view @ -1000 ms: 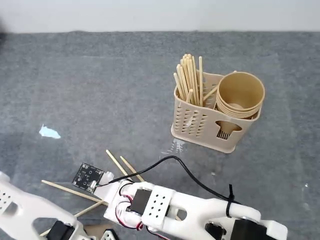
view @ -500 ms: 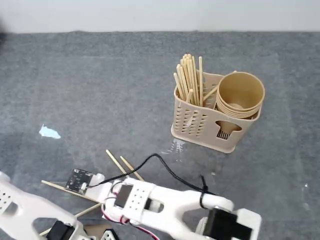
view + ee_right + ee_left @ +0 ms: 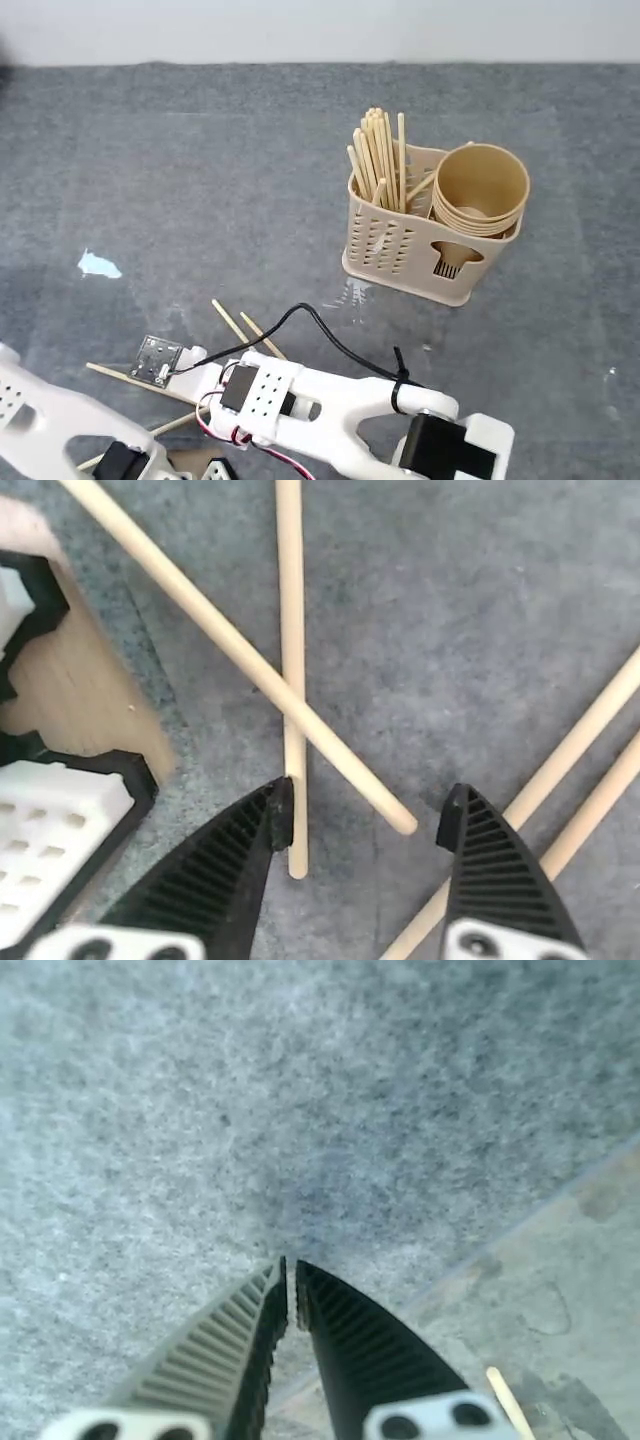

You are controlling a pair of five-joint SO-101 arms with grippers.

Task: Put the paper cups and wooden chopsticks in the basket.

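— How do the fingers of the right gripper [image 3: 369, 815] stand?

— They are spread and hold nothing, low over two crossed chopsticks [image 3: 291, 630]. The end of the slanted one lies between the tips. One tip sits just beside the end of the straight one; whether it touches cannot be told. A pair of chopsticks [image 3: 590, 742] lies side by side by the other finger.

— And the left gripper [image 3: 291, 1272]?

— Its fingers are pressed together and empty, over the grey worktop [image 3: 300, 1080].

— Farther out?

— In the high view the loose chopsticks [image 3: 235, 325] lie by the arms, well apart from the basket [image 3: 395, 255]. It stands upright, with a bundle of chopsticks [image 3: 378, 150] in one compartment and stacked paper cups [image 3: 480, 185] in the other. A blue scrap [image 3: 98, 265] lies well apart from it.
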